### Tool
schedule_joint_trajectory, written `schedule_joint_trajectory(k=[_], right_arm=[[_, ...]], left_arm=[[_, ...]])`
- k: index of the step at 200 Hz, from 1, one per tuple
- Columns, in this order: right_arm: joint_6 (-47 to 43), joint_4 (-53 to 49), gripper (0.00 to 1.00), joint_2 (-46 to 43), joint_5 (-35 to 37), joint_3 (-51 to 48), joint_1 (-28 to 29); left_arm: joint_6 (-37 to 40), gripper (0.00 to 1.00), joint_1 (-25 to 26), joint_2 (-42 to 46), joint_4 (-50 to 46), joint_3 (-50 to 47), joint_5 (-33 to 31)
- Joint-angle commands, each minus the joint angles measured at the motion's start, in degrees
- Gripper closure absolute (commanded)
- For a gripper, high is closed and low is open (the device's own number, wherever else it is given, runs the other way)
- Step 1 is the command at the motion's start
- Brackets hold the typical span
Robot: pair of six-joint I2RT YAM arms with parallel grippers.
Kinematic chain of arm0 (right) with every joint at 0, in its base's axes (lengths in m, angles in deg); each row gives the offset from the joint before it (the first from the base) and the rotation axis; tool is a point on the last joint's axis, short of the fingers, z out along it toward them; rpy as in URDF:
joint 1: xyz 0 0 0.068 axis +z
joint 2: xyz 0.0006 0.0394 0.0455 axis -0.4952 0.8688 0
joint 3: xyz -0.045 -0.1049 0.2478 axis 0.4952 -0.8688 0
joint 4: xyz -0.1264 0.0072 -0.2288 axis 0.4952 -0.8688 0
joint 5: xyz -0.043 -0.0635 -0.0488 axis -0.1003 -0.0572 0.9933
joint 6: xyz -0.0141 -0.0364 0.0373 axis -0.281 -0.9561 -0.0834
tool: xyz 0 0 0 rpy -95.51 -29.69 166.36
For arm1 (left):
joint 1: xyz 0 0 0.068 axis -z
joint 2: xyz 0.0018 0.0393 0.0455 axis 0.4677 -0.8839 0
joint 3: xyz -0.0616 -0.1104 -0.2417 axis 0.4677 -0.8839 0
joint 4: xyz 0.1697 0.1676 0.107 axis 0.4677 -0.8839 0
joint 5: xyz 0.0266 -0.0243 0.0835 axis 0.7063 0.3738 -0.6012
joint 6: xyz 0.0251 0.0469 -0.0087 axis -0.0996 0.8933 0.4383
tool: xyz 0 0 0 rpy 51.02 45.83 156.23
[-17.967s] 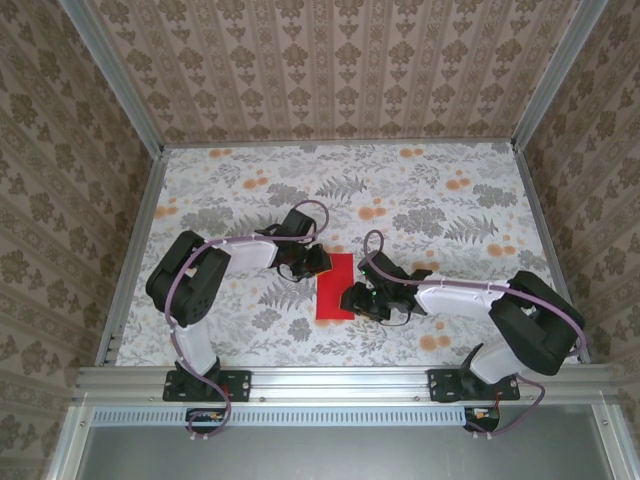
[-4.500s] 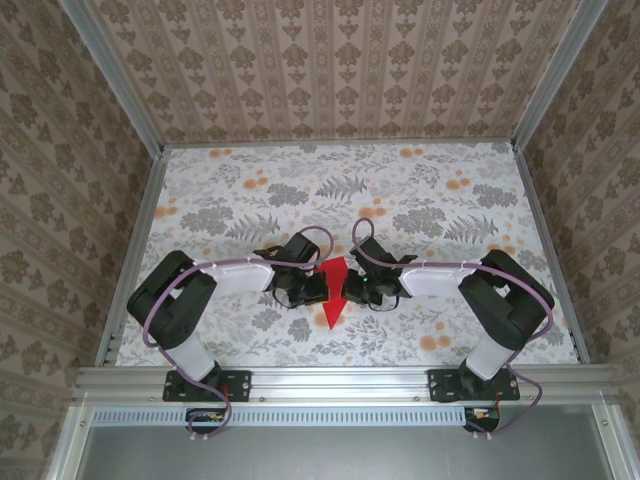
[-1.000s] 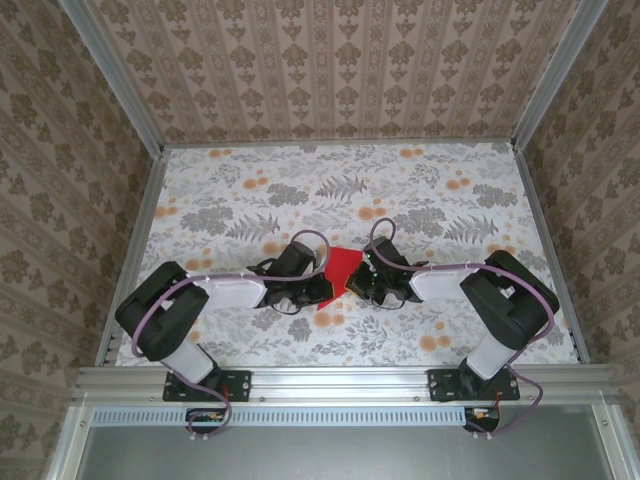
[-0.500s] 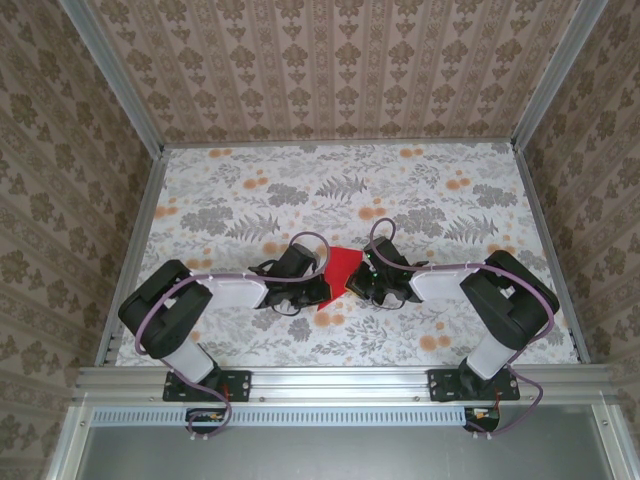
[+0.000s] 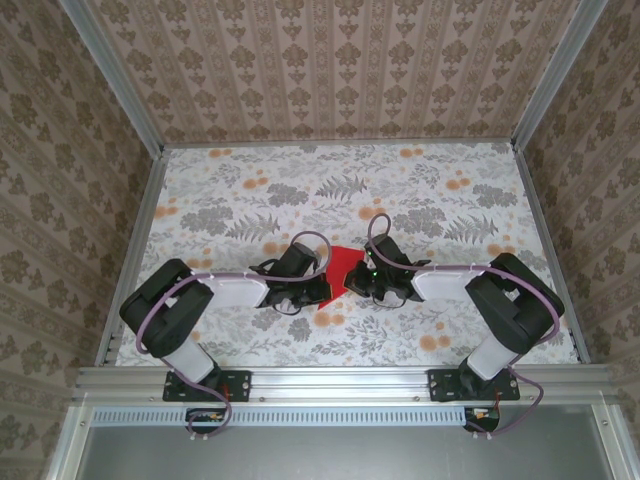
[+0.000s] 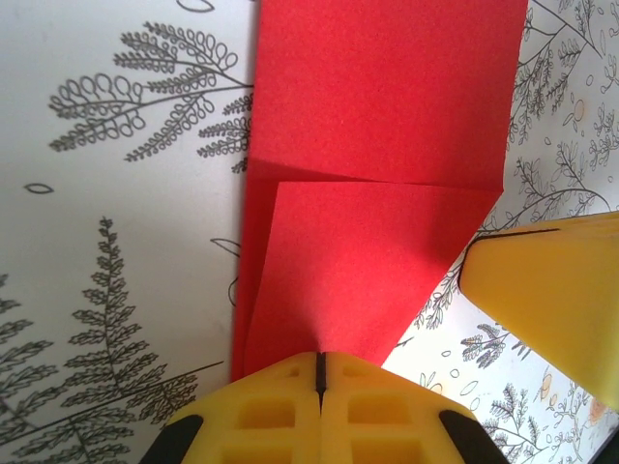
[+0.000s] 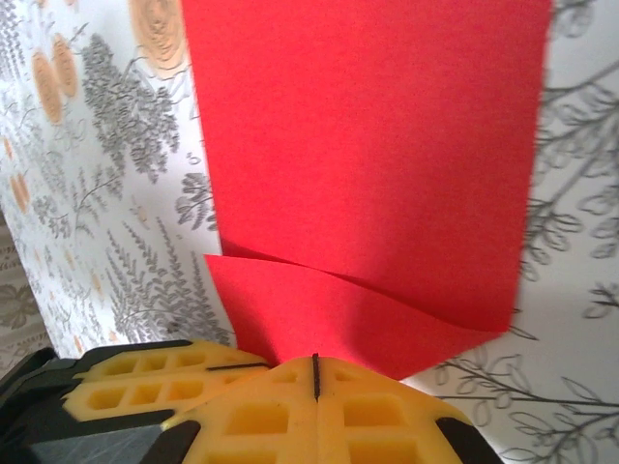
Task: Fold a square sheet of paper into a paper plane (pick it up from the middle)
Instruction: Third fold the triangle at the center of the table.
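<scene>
Pinching the red paper (image 5: 342, 263) from opposite edges at the lower middle of the top view, the left end effector (image 6: 319, 360) and the right end effector (image 7: 314, 360) probably hold its folded flaps steady for the next crease.

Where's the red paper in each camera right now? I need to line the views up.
Top external: red paper mid-picture, just below centre.
Left wrist: red paper upper centre, its near edge pinched in the left claw.
Right wrist: red paper upper centre, pinched in the right claw.
Shared landmark: the fern-print table cover.
</scene>
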Motion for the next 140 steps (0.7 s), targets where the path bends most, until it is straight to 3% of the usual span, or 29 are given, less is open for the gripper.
schedule_joint_trajectory(k=[1, 79, 140], right_arm=[[-1.55, 0.16, 0.95, 0.75, -2.65, 1.81, 0.25], [0.68, -1.82, 0.97, 5.25, 0.67, 1.59, 0.29], [15.10, 1.13, 0.96, 1.38, 10.96, -5.13, 5.82]], left_arm=[[2.43, 0.99, -0.11, -2.46, -5.57, 0.00, -2.40], [5.27, 1.00, -1.03, -2.13, -8.32, 1.62, -2.49], [1.33, 0.96, -1.20, 3.28, -5.88, 2.55, -1.59]])
